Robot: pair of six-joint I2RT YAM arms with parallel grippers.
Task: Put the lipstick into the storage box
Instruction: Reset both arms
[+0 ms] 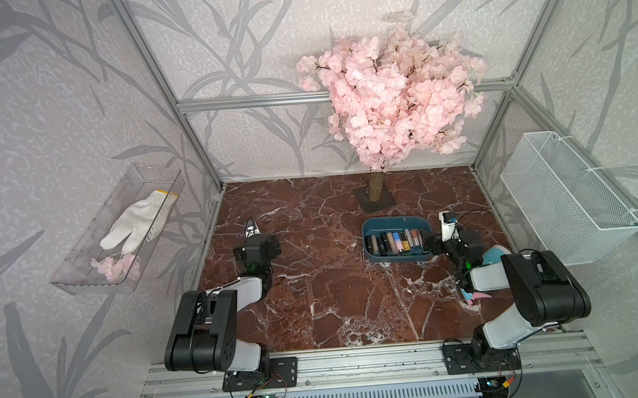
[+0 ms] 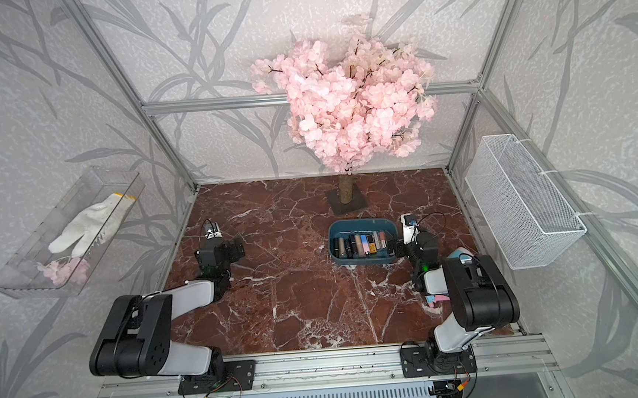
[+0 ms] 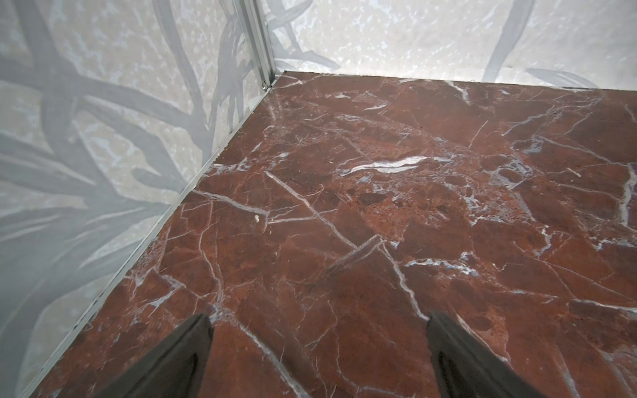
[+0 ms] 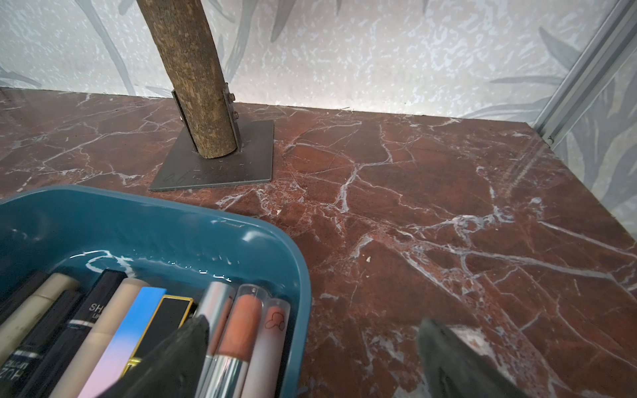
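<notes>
The storage box [image 1: 396, 221] [image 2: 361, 225] [image 4: 138, 224] is a shallow teal tub right of the table's middle. Several lipsticks [image 1: 395, 242] [image 2: 361, 245] [image 4: 241, 324] lie side by side in it. My right gripper [image 1: 443, 243] [image 2: 407, 245] [image 4: 313, 322] is open and straddles the box's right wall. One finger is over the lipsticks and the other over bare marble, with nothing held between them. My left gripper [image 1: 255, 246] [image 2: 219, 251] [image 3: 319, 317] is open near the left wall, over bare marble.
A pink blossom tree stands on a metal base plate [image 1: 377, 199] [image 4: 220, 169] just behind the box. A clear bin [image 1: 119, 229] with a white glove hangs on the left wall, a white wire-mesh basket [image 1: 567, 198] on the right wall. Small pastel items [image 1: 474, 297] lie under my right arm.
</notes>
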